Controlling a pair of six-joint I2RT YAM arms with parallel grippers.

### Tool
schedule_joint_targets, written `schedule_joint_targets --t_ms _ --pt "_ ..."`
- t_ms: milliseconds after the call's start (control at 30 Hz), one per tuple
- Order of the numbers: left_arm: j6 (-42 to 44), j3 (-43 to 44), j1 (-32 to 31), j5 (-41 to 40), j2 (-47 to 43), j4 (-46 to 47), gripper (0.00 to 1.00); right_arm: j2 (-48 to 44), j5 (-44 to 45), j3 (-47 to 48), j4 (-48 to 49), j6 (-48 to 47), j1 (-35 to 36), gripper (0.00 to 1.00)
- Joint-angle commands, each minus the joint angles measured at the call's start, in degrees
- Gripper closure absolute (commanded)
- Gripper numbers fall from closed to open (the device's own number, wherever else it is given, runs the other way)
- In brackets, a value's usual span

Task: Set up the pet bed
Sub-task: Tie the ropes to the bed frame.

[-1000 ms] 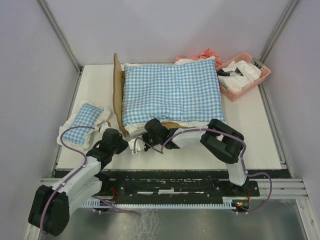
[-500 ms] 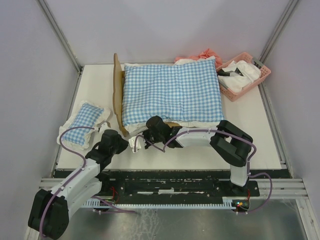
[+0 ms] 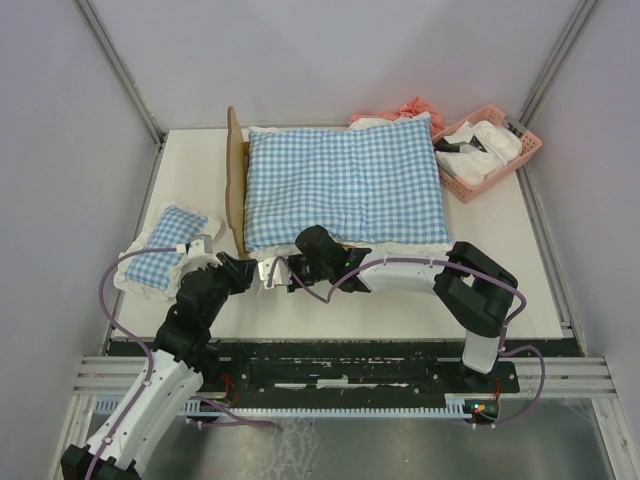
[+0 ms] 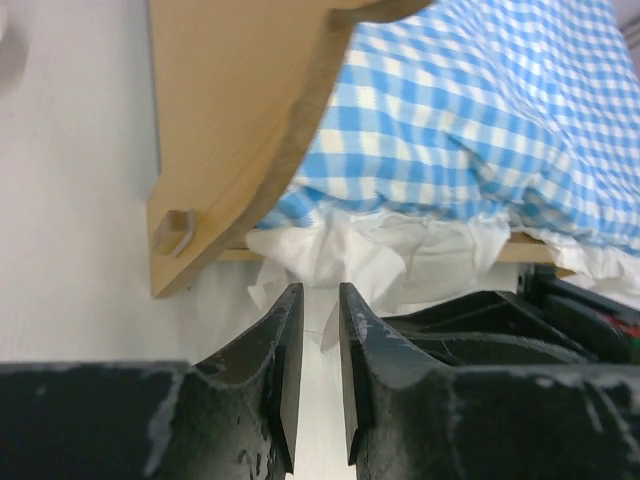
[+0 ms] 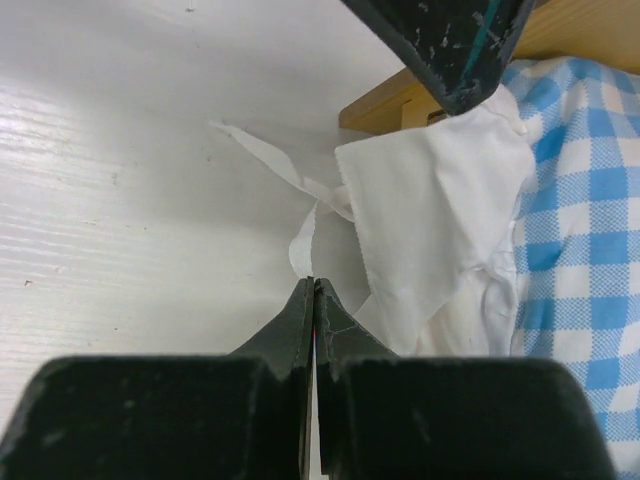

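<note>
The pet bed's light-wood headboard (image 3: 235, 175) stands on edge at the left end of the bed, and a big blue-and-white checked cushion (image 3: 345, 185) covers the bed. In the left wrist view the headboard (image 4: 240, 110) and cushion (image 4: 480, 110) fill the top. At the bed's near-left corner hangs the cushion's white frill with a thin white ribbon (image 5: 300, 235). My right gripper (image 5: 314, 280) is shut on that ribbon; from above it (image 3: 283, 274) lies just off the corner. My left gripper (image 4: 320, 290) faces the same corner, jaws a little apart with only table between them, close beside the right one (image 3: 258, 270).
A small checked pillow (image 3: 165, 250) lies at the table's left side, beside the left arm. A pink basket (image 3: 490, 150) holding white cloth stands at the back right, with pink fabric (image 3: 410, 108) behind the cushion. Both arms crowd the near-left bed corner.
My left arm has risen beside the bed's corner and its jaws have parted. My right gripper stays shut on the ribbon, and its elbow has swung right.
</note>
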Motion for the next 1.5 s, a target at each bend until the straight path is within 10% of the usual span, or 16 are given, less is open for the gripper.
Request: schedule_joint_targets --t_ms 0,233,533,700,933,1167,1467 --pt "8.42 -0.98 0.25 6.11 -1.77 6.48 0.73 -2.48 -3.86 3.16 1.43 6.69 -0.95 0.98" --pt "0.06 0.31 0.19 4.81 0.25 4.41 0.73 -2.39 -5.44 3.95 1.55 10.83 -1.96 0.98" --pt "21.25 3.02 0.1 17.61 -2.04 6.1 0.71 -2.05 -10.75 5.81 -4.42 3.46 -2.71 0.98" --pt "21.81 12.82 0.18 10.43 5.56 -2.32 0.73 -1.98 -12.48 5.24 -6.55 -11.89 -2.75 0.98" --pt "34.92 10.48 0.21 28.12 4.31 -1.46 0.76 -3.5 -13.68 5.21 -9.08 -23.56 -2.71 0.98" --pt "61.09 17.71 0.15 35.22 21.25 -10.49 0.8 -3.25 -15.03 5.3 -8.37 -27.87 -3.06 0.98" --pt "68.55 18.57 0.34 38.59 26.44 -9.24 0.83 -4.39 -13.93 1.66 -2.91 -32.3 -3.43 0.98"
